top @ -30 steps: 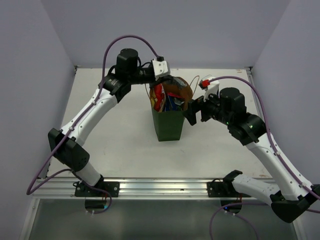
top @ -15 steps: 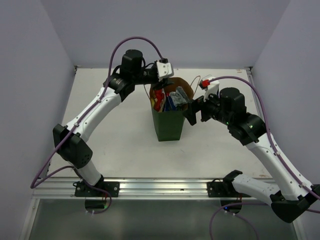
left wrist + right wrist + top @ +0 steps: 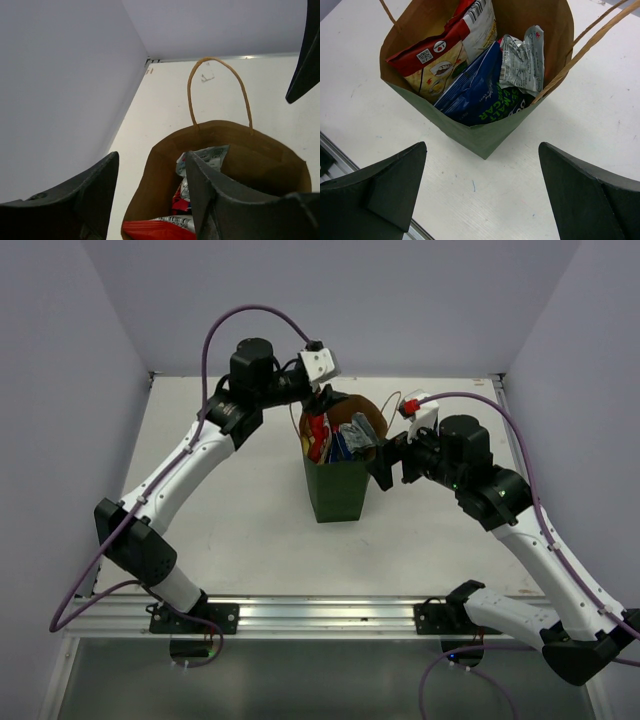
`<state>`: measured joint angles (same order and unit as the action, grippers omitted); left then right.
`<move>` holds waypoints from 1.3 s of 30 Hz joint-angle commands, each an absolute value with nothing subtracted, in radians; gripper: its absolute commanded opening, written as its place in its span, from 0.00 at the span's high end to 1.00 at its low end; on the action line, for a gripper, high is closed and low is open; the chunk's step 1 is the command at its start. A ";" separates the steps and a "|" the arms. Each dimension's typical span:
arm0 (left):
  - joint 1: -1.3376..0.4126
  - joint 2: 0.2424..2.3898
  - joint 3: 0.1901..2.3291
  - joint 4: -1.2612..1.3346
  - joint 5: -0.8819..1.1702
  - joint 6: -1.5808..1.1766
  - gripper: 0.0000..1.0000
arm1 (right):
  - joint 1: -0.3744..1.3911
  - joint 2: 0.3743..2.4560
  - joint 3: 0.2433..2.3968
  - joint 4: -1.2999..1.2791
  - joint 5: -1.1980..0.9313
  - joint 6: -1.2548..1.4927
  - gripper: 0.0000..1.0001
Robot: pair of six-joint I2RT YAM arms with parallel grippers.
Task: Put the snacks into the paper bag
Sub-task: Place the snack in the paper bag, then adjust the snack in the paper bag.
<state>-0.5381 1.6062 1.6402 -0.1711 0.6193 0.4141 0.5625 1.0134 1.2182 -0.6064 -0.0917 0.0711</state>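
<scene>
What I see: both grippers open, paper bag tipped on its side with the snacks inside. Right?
No: the paper bag stands upright, per the top external view. The left gripper and right gripper are open, and the snacks are inside.

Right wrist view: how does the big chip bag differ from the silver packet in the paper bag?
The chip bag is much larger, red, white and yellow, with a barcode showing; the silver packet is small, grey and crumpled. The chip bag leans on the left wall of the paper bag in that view; the silver packet sits at the right side. Both stand inside the bag, a blue packet between them.
</scene>
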 commanded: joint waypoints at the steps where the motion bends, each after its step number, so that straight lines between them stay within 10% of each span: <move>1: -0.541 1.594 1.664 -0.097 0.621 0.267 0.43 | 0.561 1.006 1.227 -0.577 -0.077 0.069 0.01; 23: -0.805 1.709 1.857 -0.391 -0.155 -0.271 0.47 | 0.561 1.023 1.262 -0.594 -0.054 0.092 0.01; 39: -0.844 1.853 1.839 -0.382 -0.314 -0.428 0.62 | 0.563 0.989 1.235 -0.597 -0.035 0.094 0.01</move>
<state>-0.8448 1.8427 1.8374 -0.4316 -0.2584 -0.3859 0.5625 1.0077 1.2205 -0.6132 -0.0494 0.0864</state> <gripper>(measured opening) 0.383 0.985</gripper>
